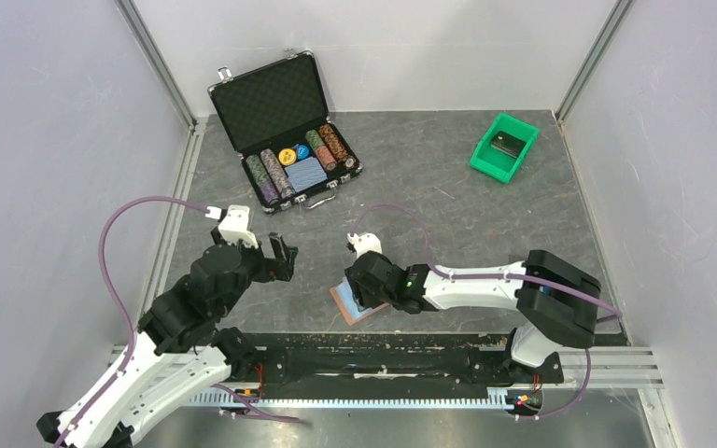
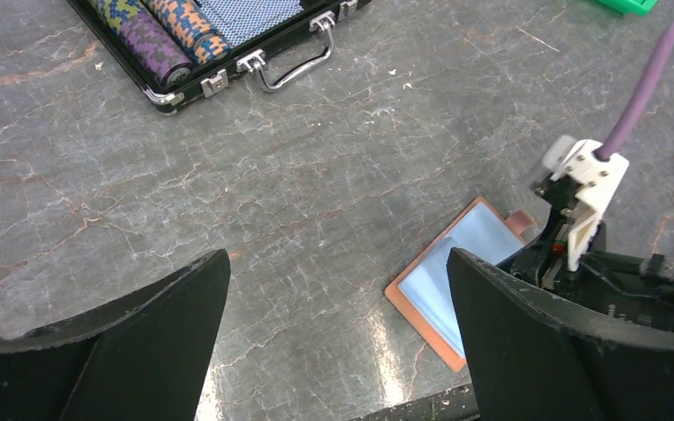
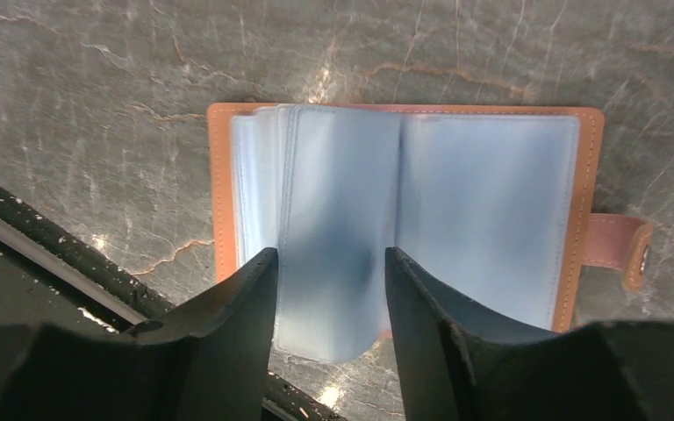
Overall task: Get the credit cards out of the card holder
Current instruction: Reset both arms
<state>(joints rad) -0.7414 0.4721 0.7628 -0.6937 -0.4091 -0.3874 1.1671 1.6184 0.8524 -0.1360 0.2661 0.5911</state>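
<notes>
A grey, veined, stone-look worktop (image 1: pixel 457 210) is closed in by plain pale walls (image 1: pixel 47 131) on three sides. Slim metal posts (image 1: pixel 157 63) stand in the back corners.

No text, label, brand or number is legible.

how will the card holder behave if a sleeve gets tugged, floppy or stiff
Probably floppy: the sleeves fan unevenly in the open card holder. It looks thin and light on a smooth table, so a tug may drag the whole thing.
</notes>
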